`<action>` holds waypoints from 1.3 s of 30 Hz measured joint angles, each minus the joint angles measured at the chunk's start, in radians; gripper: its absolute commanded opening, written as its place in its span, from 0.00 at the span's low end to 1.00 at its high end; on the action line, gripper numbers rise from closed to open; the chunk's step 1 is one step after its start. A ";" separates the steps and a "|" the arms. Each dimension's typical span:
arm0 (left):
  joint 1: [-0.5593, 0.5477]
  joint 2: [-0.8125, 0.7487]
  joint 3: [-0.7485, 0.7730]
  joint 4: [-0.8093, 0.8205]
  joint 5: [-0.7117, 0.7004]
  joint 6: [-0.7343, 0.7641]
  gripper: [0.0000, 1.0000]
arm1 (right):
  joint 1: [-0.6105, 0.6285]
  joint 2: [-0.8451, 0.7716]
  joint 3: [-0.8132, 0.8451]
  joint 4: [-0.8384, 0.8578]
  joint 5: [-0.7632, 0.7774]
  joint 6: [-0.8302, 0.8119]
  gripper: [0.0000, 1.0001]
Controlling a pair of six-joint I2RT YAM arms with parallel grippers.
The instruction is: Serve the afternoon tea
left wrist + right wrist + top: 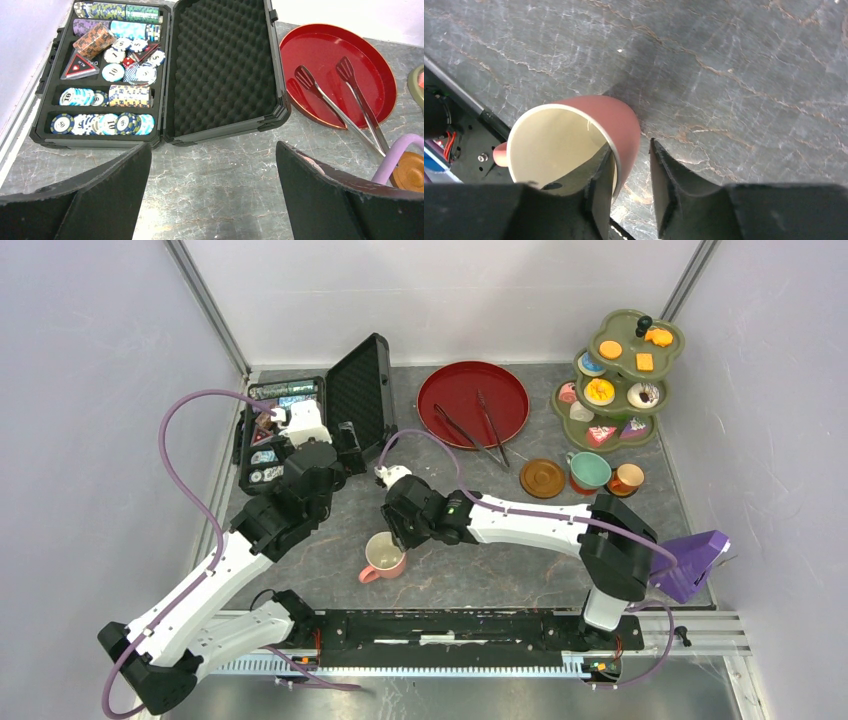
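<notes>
Reaches leftward from the near right corner with the right arm (530, 520), white forearm low and almost level over the desk (480, 575), black wrist tipped down at the pink cup (383, 557). Straddles that cup's wall with the right fingers (663, 190), half spread: one inside against the cream lining, the other outside, with a sliver of desk showing between it and the cup. Has the cup upright near the desk's front middle, handle toward the near rail.

Angles the left arm (230, 560) up from the near left corner, elbow bent. Holds the left fingers (100, 200) spread wide and empty above bare desk, just short of the open case (220, 65).

Shows dark grey, stone-look desk with pale veins, boxed in by plain lilac-grey walls (100, 390).

Carries a black case with an egg-crate foam lid and rows of striped poker chips (107, 123). Sets beside it a round glossy red tray (510, 390), thin metal tongs (470, 430) lying across its rim. At the rear right, stacks small colourful pastries (600, 392) on an olive three-tier stand (625, 322). In front of that, lines up a brown saucer (543, 477), a mint cup (590, 470) and an orange cup (627, 478), well apart from the pink one.
</notes>
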 measured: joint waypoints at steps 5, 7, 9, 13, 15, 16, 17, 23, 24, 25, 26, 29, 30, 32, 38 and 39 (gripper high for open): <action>0.000 0.000 -0.001 0.001 0.000 0.000 1.00 | 0.002 0.000 0.012 -0.043 0.063 -0.044 0.04; 0.000 0.000 -0.002 0.002 0.000 0.000 1.00 | 0.002 -0.003 0.013 -0.049 0.072 -0.065 0.00; 0.000 0.000 -0.005 0.008 0.000 0.000 1.00 | 0.003 -0.010 0.015 -0.059 0.097 -0.105 0.00; 0.000 0.000 -0.005 0.012 0.003 0.000 1.00 | -0.027 -0.052 0.005 -0.097 0.144 -0.208 0.00; 0.000 0.000 -0.005 0.016 0.004 0.000 1.00 | -0.089 -0.123 -0.039 -0.092 0.146 -0.254 0.00; 0.000 0.000 -0.005 0.017 0.004 0.000 1.00 | -0.129 -0.160 -0.060 -0.090 0.141 -0.263 0.00; 0.000 0.000 -0.005 0.017 0.004 0.000 1.00 | -0.193 -0.214 -0.094 -0.080 0.122 -0.273 0.00; 0.002 0.000 -0.010 0.023 0.006 0.000 1.00 | -0.650 -0.537 -0.261 0.004 0.072 -0.246 0.00; 0.002 0.000 -0.010 0.023 0.008 0.000 1.00 | -0.695 -0.565 -0.269 0.006 0.072 -0.237 0.00; 0.004 0.000 -0.011 0.024 0.013 0.000 1.00 | -0.747 -0.585 -0.270 0.001 0.069 -0.225 0.00; 0.004 0.000 -0.011 0.024 0.016 0.000 1.00 | -0.787 -0.590 -0.266 -0.005 0.071 -0.214 0.00; 0.004 0.000 -0.013 0.024 0.025 0.000 1.00 | -0.893 -0.529 -0.207 -0.073 0.089 -0.185 0.00; 0.004 0.000 -0.013 0.025 0.027 0.000 1.00 | -0.921 -0.489 -0.179 -0.103 0.101 -0.177 0.00; 0.004 0.000 -0.014 0.030 0.030 0.000 1.00 | -0.953 -0.417 -0.142 -0.139 0.143 -0.167 0.00; 0.004 0.000 -0.017 0.042 0.031 0.000 1.00 | -0.962 -0.322 -0.135 -0.190 0.202 -0.159 0.00; 0.004 0.000 -0.018 0.043 0.031 0.000 1.00 | -0.961 -0.316 -0.135 -0.188 0.204 -0.159 0.00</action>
